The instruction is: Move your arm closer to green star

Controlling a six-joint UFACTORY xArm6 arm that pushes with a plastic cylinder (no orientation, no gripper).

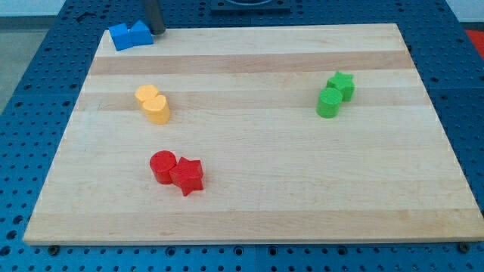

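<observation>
The green star [342, 84] lies on the wooden board [249, 196] at the view's right, touching a green cylinder [328, 103] just below and left of it. My tip [156, 32] stands at the view's top left, at the board's top edge, right beside two blue blocks [129, 35]. It is far to the left of the green star, with most of the board's width between them.
A yellow hexagon touches a yellow heart at the left middle. A red cylinder [162, 166] touches a red star [187, 176] at the lower left. A blue perforated table surrounds the board.
</observation>
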